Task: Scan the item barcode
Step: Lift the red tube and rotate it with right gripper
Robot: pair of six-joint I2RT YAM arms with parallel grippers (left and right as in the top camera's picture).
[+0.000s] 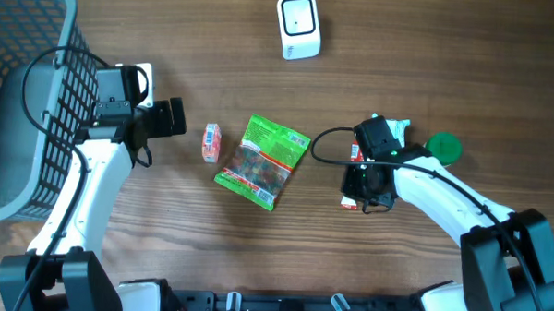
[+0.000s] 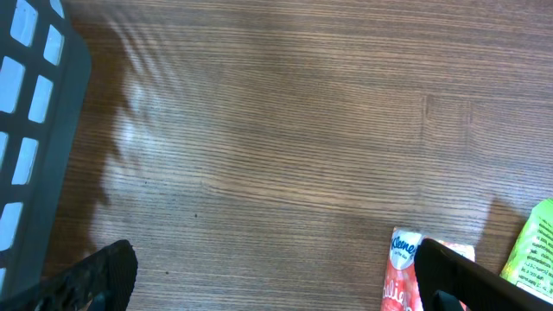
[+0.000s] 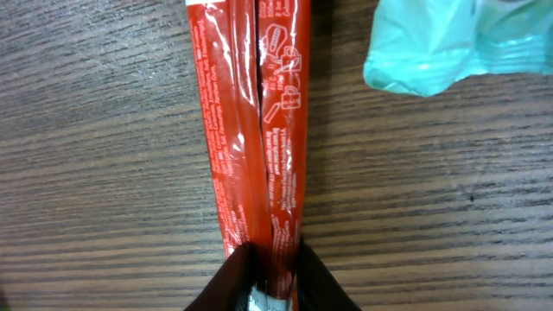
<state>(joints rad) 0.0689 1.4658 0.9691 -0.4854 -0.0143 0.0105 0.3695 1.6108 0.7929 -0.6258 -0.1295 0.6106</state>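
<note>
A long red packet [image 3: 259, 121] lies on the wooden table, and my right gripper [image 3: 270, 269] pinches its near end between both fingers. From overhead, only the packet's ends [image 1: 348, 203] show around the right gripper [image 1: 364, 182]. A barcode can be made out on the packet's far end. The white scanner [image 1: 298, 25] stands at the back of the table. My left gripper [image 1: 172, 117] hovers open and holds nothing, just left of a small pink tissue pack [image 1: 210, 142]. In the left wrist view the tissue pack [image 2: 402, 268] sits partly behind the right finger of the left gripper [image 2: 276, 281].
A green snack bag [image 1: 263, 161] lies mid-table. A grey basket [image 1: 21, 91] fills the left edge, its wall [image 2: 34, 112] close to the left wrist. A teal wrapper [image 3: 441, 43] and a green round lid [image 1: 443, 146] lie beside the right arm.
</note>
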